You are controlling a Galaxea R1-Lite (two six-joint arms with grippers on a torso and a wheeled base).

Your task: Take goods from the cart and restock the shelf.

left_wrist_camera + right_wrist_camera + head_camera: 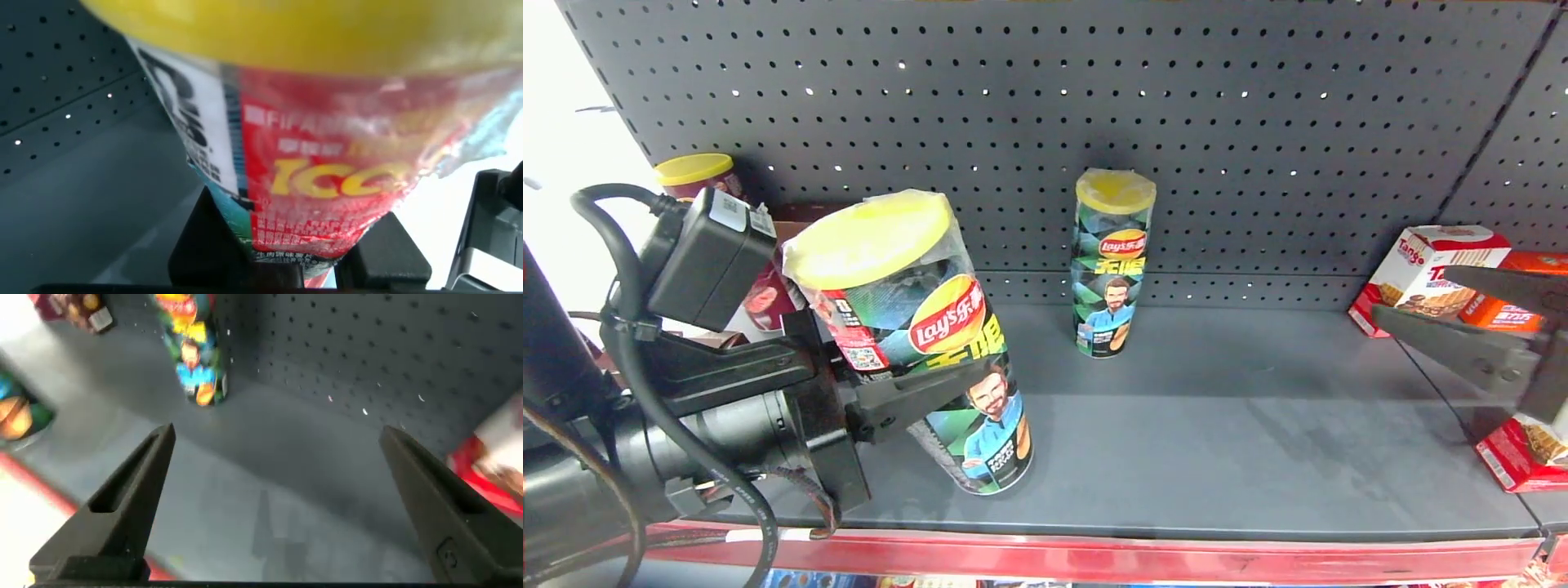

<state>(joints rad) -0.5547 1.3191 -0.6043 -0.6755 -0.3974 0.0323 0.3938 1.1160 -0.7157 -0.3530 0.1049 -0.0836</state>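
The grey shelf deck (1217, 457) runs from the pegboard back wall (1013, 82) to a red front lip (1135, 559). Its widest stretch lies between the cans and the wafer boxes (1421, 249) at the right end. The left gripper (915, 384) is clamped on a tilted chip can (907, 318) near the front lip. A second chip can (1112, 261) stands upright by the back wall. The right gripper (1413, 294) hangs spread wide beside the boxes.

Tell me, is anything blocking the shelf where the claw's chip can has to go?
Nothing visible does. The left claw holds the chip can tilted at the front of the shelf, bare beside it. The second can stands farther back, the boxes at the right end.
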